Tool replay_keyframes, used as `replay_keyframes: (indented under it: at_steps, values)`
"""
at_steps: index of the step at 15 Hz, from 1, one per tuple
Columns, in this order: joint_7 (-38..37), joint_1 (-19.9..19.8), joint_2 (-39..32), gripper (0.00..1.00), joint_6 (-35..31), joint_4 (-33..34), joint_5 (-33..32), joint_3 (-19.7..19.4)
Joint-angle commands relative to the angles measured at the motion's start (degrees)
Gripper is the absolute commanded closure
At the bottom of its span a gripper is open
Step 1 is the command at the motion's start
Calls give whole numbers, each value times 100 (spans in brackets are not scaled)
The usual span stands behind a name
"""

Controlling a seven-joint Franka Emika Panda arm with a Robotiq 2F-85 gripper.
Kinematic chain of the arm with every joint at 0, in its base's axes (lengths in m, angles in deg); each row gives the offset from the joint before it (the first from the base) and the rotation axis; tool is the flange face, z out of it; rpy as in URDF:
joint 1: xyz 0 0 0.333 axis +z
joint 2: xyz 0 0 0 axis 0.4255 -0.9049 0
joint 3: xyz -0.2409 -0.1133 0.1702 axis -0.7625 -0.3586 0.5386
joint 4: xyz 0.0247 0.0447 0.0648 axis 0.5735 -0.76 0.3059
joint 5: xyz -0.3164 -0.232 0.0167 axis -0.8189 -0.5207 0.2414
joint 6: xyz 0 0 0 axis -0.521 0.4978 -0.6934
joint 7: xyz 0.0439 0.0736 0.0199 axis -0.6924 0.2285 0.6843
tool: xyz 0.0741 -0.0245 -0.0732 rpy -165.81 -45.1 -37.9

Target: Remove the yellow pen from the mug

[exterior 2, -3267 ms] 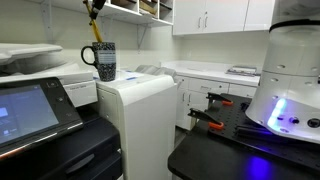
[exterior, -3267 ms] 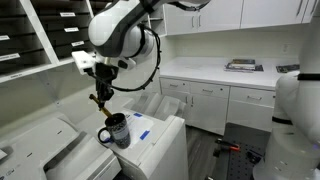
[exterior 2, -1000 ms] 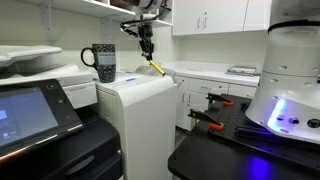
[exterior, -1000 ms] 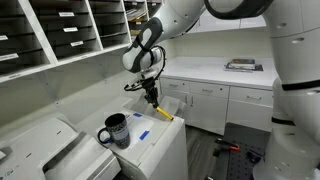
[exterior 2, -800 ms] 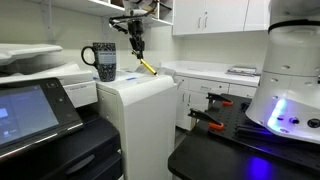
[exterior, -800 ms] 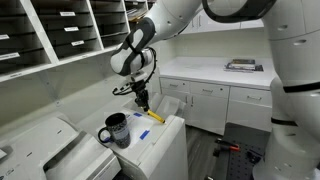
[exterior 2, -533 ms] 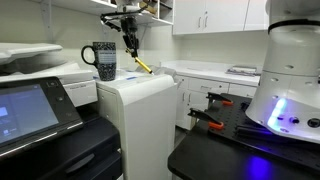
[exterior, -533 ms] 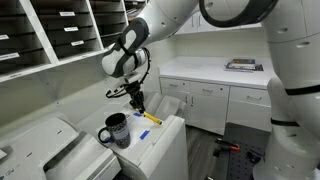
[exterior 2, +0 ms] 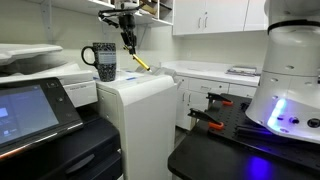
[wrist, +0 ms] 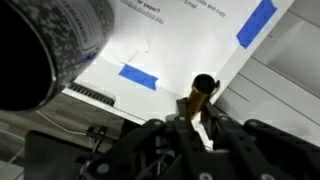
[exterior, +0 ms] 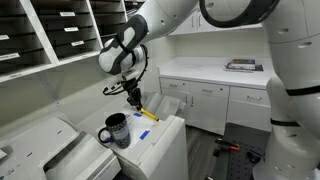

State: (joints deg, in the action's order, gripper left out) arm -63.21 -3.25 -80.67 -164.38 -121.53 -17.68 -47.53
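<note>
**One yellow pen point(exterior: 148, 112) out of the mug point(exterior: 116, 130), pinched in the tool point(exterior: 135, 101)**

Both fingers of the tool are closed on the upper end of the yellow pen. The pen hangs from them at a slant, its lower end pointing down and to the right in both exterior views. It is wholly clear of the mug and lies to the right of it, above the white counter point(exterior: 166, 132). In an exterior view the pen point(exterior 2: 141, 63) slopes down from the tool point(exterior 2: 127, 42) toward the counter point(exterior 2: 140, 82). Whether its lower tip touches the top cannot be told.

The mug stands upright near the left edge of the counter, dark and glossy. Its looped handle shows on its left side in both exterior views. In an exterior view the mug point(exterior 2: 104, 60) is just left of the tool and apart from it.

In the wrist view the pen point(wrist: 201, 93) is seen almost end-on between the dark fingers of the tool point(wrist: 200, 116). The mug point(wrist: 55, 40) fills the upper left corner, with pale speckled markings on its side. Two strips of blue tape point(wrist: 138, 77) lie flat on the counter point(wrist: 190, 45), one between mug and pen, one toward the upper right.

Open wall shelves point(exterior: 55, 35) line the far left.
</note>
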Motion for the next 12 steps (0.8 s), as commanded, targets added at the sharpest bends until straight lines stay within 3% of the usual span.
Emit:
replay_keyframes:
  at_steps: [1,4,5,8,12]
  values:
    - [0,-2,-1,79,0,-1,-2,-1]
    - [1,-2,0,79,0,-1,-2,-6]
    - [1,-2,0,95,0,-1,-3,-6]
    - [2,-97,-202,95,361,196,52,-1]
    - [1,88,-599,95,481,360,451,-474]
